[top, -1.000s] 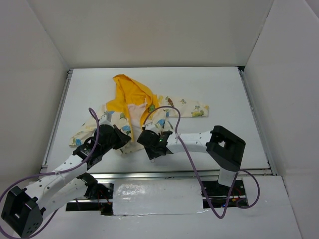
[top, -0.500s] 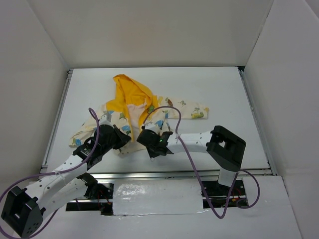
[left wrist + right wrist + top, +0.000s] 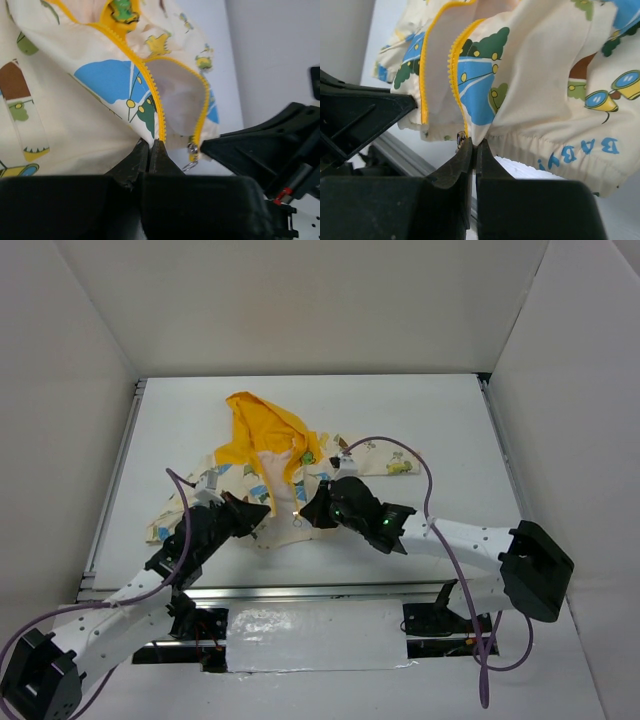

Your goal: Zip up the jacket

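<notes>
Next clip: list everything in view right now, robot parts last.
Child's hooded fabric jacket: one, cream with cartoon prints, yellow hood, mid-table.
Toothed front zipper: one, yellow, open along the jacket's front.
Flat table: one, white, under the jacket.
Wall panels: three, white, around the table.
Thin cables: two, purple, along the arms.
Jointed arms: two, white, from the near edge.
Left gripper: one, black, shut on the jacket's hem.
Right gripper: one, black, shut on the opposite hem.

A white table (image 3: 450, 420) stands enclosed by plain white walls (image 3: 300, 300).
</notes>
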You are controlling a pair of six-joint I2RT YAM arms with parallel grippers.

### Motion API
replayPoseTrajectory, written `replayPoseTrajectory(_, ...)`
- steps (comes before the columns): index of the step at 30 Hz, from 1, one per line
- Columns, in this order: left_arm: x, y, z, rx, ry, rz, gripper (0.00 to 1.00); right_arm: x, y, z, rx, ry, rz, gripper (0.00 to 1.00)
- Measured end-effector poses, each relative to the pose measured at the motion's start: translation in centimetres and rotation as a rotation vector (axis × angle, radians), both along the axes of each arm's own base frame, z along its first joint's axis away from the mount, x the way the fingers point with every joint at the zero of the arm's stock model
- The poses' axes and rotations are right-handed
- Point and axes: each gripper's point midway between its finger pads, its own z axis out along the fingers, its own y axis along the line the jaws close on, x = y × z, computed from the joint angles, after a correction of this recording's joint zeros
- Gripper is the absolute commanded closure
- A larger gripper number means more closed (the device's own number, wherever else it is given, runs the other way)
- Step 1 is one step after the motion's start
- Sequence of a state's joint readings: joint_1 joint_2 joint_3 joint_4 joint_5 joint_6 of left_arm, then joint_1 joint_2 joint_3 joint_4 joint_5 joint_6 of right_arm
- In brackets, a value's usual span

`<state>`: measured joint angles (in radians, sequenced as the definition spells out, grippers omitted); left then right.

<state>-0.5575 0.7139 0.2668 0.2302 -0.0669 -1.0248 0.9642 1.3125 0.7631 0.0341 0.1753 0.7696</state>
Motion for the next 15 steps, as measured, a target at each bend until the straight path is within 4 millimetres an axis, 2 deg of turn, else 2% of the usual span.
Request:
replayPoseTrajectory(6,0.2,-0.6,1.9,-0.084,-0.119,-0.02,1.0,-1.6,1.7,-0.2,0.137,0.044,0.078,1.0)
replayPoseTrajectory(15,-0.5,-0.9,1.6,-0.165,-0.164,-0.042,1.0,-2.4,3.9,2.2,0.3,0.05,0.152,1.0)
